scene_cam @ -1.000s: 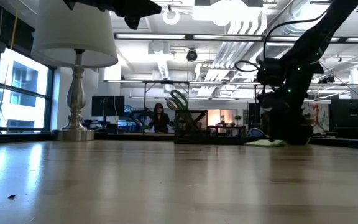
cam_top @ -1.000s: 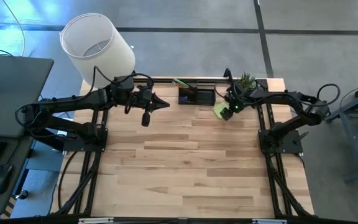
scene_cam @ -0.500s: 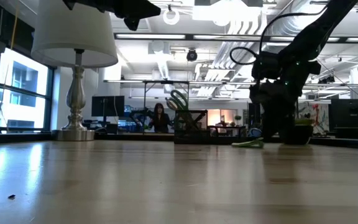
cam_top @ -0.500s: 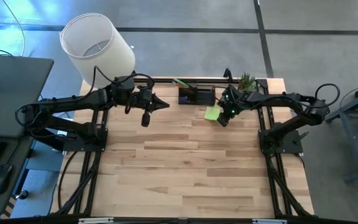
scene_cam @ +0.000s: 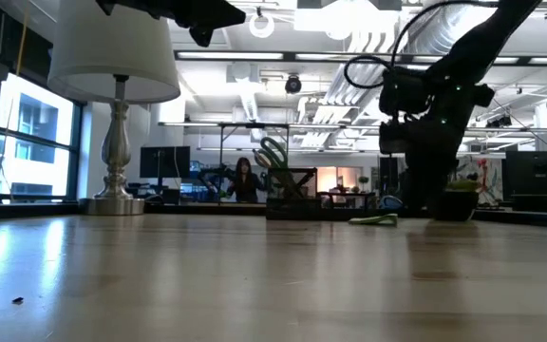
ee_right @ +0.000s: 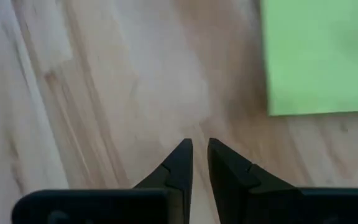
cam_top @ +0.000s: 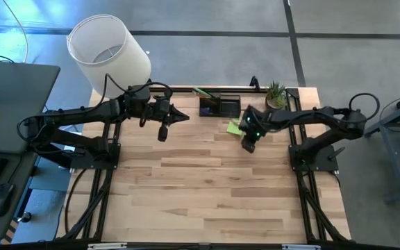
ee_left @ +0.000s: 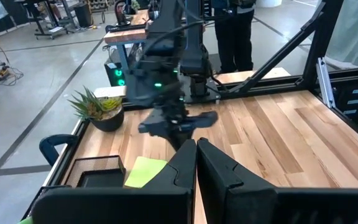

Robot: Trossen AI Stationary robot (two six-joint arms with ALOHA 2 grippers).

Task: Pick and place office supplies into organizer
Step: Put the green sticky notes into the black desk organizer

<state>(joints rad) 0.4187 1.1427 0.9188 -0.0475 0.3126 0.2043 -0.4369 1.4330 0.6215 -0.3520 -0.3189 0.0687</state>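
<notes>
A lime-green sticky-note pad (cam_top: pixel 234 127) lies flat on the wooden table, just near of the right end of the black organizer (cam_top: pixel 219 106). Green-handled scissors (scene_cam: pixel 273 153) stand in the organizer. My right gripper (cam_top: pixel 247 146) points down at bare wood beside the pad, on its near right side. In the right wrist view its fingertips (ee_right: pixel 200 155) are all but shut with nothing between them, and the pad (ee_right: pixel 319 56) lies off to one side. My left gripper (cam_top: pixel 183 116) hangs shut and empty above the table, left of the organizer.
A small potted plant (cam_top: pixel 276 93) stands at the far right corner. A white-shaded lamp (cam_top: pixel 108 50) stands at the far left. The near half of the table (cam_top: pixel 207 194) is bare wood. A person shows in the room beyond the table (scene_cam: pixel 243 179).
My right gripper has swung from above the pad toward the table's left and near edge and has rolled as it went. The pad has shifted a little toward the table's left and now lies uncovered, flat on the wood.
</notes>
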